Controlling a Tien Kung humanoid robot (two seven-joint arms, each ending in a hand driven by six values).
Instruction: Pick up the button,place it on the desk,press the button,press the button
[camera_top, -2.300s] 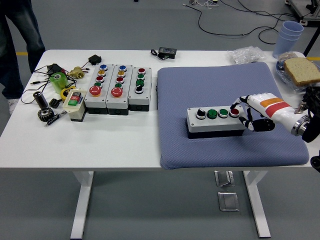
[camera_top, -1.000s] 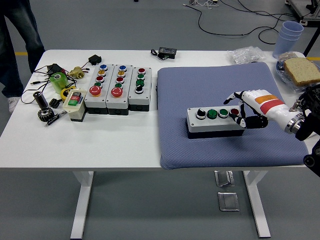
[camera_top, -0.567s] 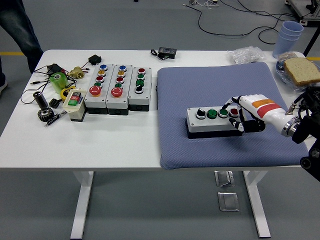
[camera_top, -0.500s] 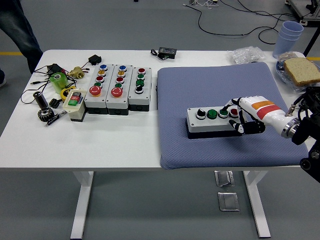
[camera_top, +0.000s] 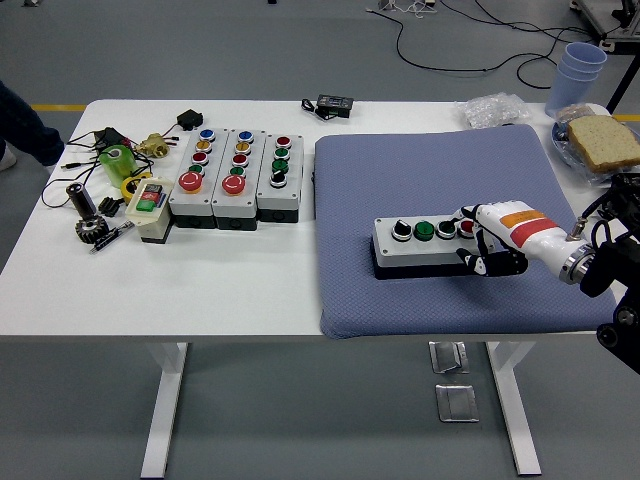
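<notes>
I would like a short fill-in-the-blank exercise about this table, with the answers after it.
1. The button box lies on a blue ____.
2. The right hand is at the box's ____ end.
3. The button next to the hand is ____.
4. The bread lies at the table's far ____ corner.

Answers: mat; right; red; right

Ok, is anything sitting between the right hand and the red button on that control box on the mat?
Nothing visible. The right hand is already at the right end of the control box, its fingers over the red button. The blue mat around them is bare.
</notes>
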